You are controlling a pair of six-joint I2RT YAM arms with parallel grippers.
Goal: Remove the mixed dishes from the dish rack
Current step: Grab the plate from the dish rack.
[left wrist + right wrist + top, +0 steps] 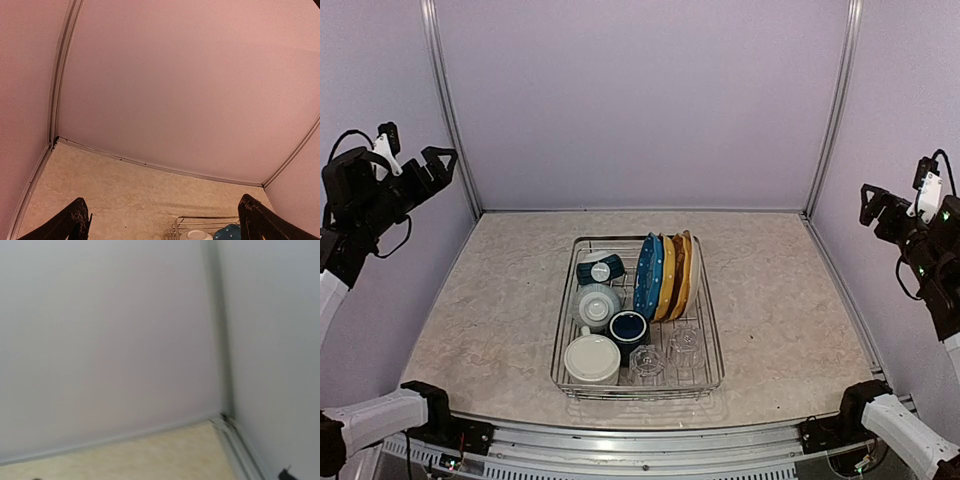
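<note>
My left end effector hangs high at 10 o'clock of the desk, with its fingers wide apart. My right end effector is raised at 3 o'clock, its fingers also wide apart. The dish rack stands at the desk centre, full. The blue plate is upright at its 1 o'clock.

Soft, even light fills the top view, which is sharp throughout; the dish rack casts only a faint shadow on the table. The left wrist view looks warmer and pinkish, its wall seam bowed near the edge. The right wrist view is paler, grey and blurred throughout.
</note>
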